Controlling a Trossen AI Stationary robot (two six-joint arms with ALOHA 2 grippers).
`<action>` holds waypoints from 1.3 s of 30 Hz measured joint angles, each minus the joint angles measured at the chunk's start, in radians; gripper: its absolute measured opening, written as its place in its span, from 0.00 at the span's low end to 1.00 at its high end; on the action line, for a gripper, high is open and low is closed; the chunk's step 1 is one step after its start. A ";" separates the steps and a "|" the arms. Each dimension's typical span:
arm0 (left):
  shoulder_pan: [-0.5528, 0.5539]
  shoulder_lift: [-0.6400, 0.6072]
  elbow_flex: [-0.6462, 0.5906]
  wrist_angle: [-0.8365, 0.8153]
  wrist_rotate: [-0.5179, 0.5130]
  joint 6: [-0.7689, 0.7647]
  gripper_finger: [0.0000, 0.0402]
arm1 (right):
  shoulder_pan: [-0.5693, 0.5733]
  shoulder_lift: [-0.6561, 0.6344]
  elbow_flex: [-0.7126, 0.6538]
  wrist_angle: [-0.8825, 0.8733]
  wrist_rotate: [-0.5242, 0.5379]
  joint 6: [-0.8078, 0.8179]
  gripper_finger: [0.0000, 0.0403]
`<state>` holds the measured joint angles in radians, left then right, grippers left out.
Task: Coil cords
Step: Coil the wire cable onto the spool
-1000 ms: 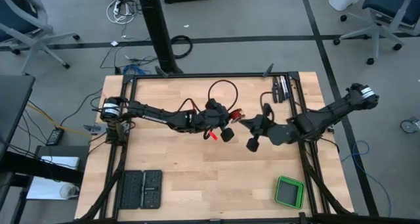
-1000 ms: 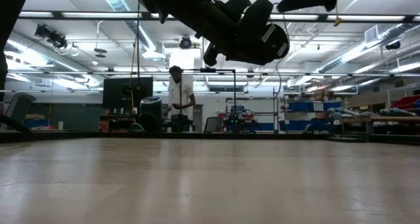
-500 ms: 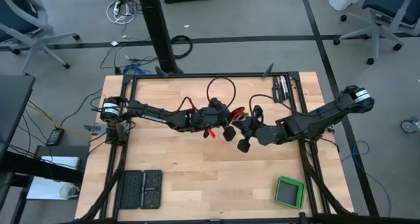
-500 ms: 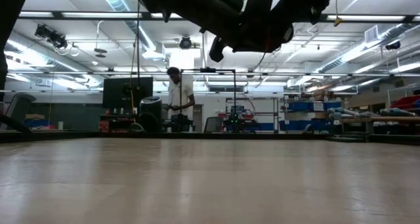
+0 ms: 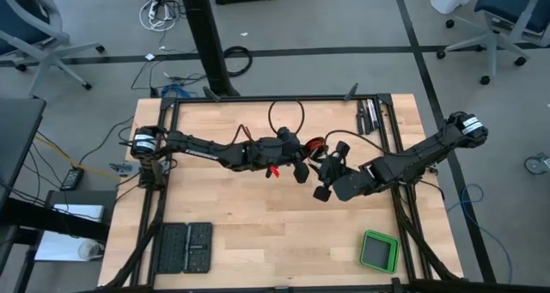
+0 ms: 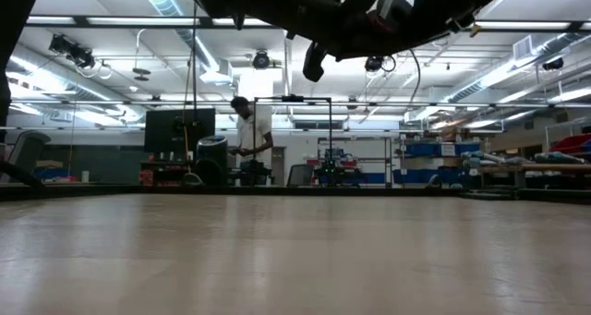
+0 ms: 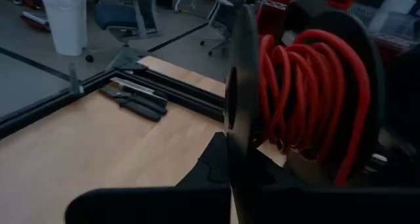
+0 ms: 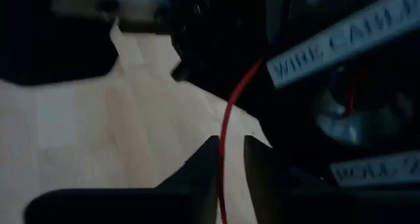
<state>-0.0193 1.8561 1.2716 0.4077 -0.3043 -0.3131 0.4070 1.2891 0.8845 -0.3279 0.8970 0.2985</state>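
Note:
A black spool wound with the red-orange cord hangs above the middle of the table. My left gripper reaches in from the table's left and is shut on it. My right gripper comes from the right and stands close beside the spool, slightly open. In the right wrist view a free strand of the cord runs down from the spool through the narrow gap between that gripper's fingertips. In the low view both arms show only as dark shapes at the top. My left gripper pinches the rim of the spool's thin black side disc between its two shut fingers, which lie nearly level and come from the table's left. The spool stands on edge, lifted clear of the table. My right gripper has the strand between its fingers; whether they touch it I cannot tell.
A green box sits at the near right corner and two black trays at the near left. Black tools lie at the far right by the black frame rail. A person stands far behind the table.
My right gripper has moved down. My left gripper has rolled a little with the spool, which stays lifted clear of the table.

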 joint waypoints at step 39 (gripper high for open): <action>0.000 -0.004 0.000 0.160 0.097 0.051 0.00 | 0.151 -0.015 -0.211 0.269 0.159 0.113 0.26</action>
<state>-0.0196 1.8519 1.2716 0.5676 -0.2073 -0.2623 0.5584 1.2739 0.6731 -0.0593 1.0564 0.4116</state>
